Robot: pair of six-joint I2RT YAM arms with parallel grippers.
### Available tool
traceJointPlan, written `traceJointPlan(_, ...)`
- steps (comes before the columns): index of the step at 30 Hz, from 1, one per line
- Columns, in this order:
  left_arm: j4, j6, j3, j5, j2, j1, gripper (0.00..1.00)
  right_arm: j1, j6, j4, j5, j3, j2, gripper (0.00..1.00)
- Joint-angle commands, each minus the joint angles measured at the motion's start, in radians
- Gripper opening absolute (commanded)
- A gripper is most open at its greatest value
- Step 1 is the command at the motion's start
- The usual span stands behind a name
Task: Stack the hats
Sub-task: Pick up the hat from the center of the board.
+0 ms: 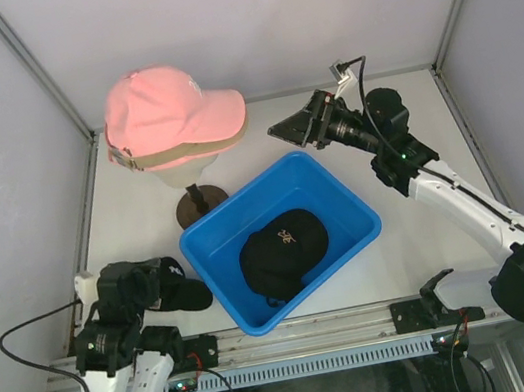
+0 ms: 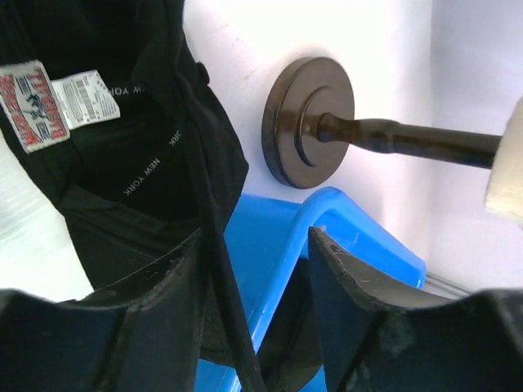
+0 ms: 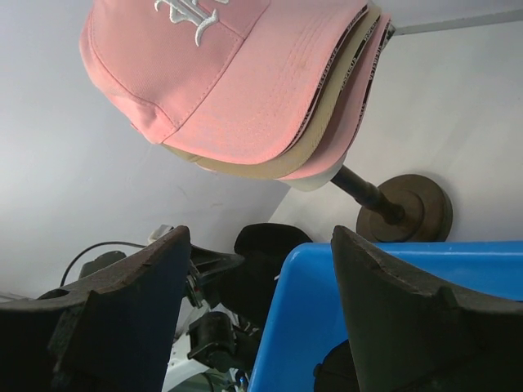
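A pink hat [image 1: 171,108] [image 3: 237,82] tops a stack on the mannequin head, with a tan hat [image 1: 174,156] [image 3: 327,140] under it. A black hat with a small orange mark [image 1: 283,248] lies inside the blue bin [image 1: 335,178]. At the bin's left corner my left gripper [image 1: 145,282] [image 2: 255,237] is at a black hat [image 1: 185,291] [image 2: 122,122] with "NEW YORK" tape inside. That hat's rim runs along the left finger's inner face, and a wide gap to the other finger shows the bin. My right gripper [image 1: 289,128] [image 3: 260,233] hovers open and empty beside the stack.
The mannequin's brown round base [image 1: 201,205] [image 2: 306,122] [image 3: 409,208] stands just behind the bin. The bin's wall [image 2: 327,212] [image 3: 327,310] lies close below my left gripper. White walls close in the table at the back and both sides.
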Motion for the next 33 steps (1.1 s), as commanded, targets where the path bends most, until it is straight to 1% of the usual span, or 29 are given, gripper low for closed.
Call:
traceJointPlan(1,0.103,0.031,-0.065,0.084,-0.007,-0.002,0.50,-0.015,0.000,0.061,-0.017,-0.005,-0.006,0.70)
traceJointPlan(4,0.141,0.031,-0.118,0.131,-0.031,-0.001,0.37,-0.016,0.000,0.063,-0.020,-0.005,-0.001,0.70)
traceJointPlan(6,0.149,0.030,-0.139,0.148,-0.051,-0.001,0.26,-0.016,0.000,0.063,-0.020,-0.004,-0.001,0.70)
traceJointPlan(10,0.125,0.039,-0.138,0.156,-0.104,-0.001,0.03,-0.011,0.000,0.062,-0.020,-0.005,-0.001,0.70)
traceJointPlan(11,0.111,0.045,-0.125,0.153,-0.118,-0.002,0.01,-0.008,0.000,0.060,-0.016,-0.005,-0.003,0.70)
traceJointPlan(15,0.055,0.084,-0.052,0.137,-0.190,-0.001,0.00,0.015,0.000,0.032,0.019,-0.005,-0.021,0.70)
traceJointPlan(20,-0.024,0.179,0.113,0.094,-0.238,-0.002,0.00,0.065,0.000,-0.031,0.079,-0.004,-0.060,0.70)
traceJointPlan(21,-0.027,0.200,0.141,0.089,-0.247,-0.002,0.00,0.077,-0.061,-0.048,0.096,-0.005,-0.068,0.62)
traceJointPlan(22,-0.029,0.210,0.158,0.088,-0.258,-0.001,0.00,0.090,-0.101,-0.066,0.117,-0.005,-0.077,0.45)
traceJointPlan(23,-0.029,0.219,0.173,0.086,-0.270,-0.002,0.00,0.102,-0.109,-0.083,0.134,-0.005,-0.085,0.22)
traceJointPlan(24,-0.026,0.224,0.183,0.085,-0.281,-0.001,0.00,0.112,-0.112,-0.100,0.150,-0.005,-0.095,0.03)
traceJointPlan(25,-0.025,0.228,0.194,0.084,-0.292,-0.001,0.00,0.121,-0.111,-0.120,0.167,-0.005,-0.103,0.00)
traceJointPlan(29,-0.026,0.272,0.256,0.075,-0.313,0.009,0.00,0.150,-0.117,-0.185,0.213,-0.004,-0.140,0.00)
traceJointPlan(30,-0.027,0.285,0.282,0.070,-0.315,0.022,0.00,0.160,-0.118,-0.197,0.221,-0.005,-0.149,0.02)
traceJointPlan(31,-0.022,0.297,0.310,0.072,-0.320,0.040,0.00,0.171,-0.118,-0.206,0.226,-0.005,-0.157,0.11)
traceJointPlan(33,0.033,0.328,0.343,0.106,-0.346,0.104,0.00,0.199,-0.104,-0.205,0.226,-0.010,-0.173,0.33)
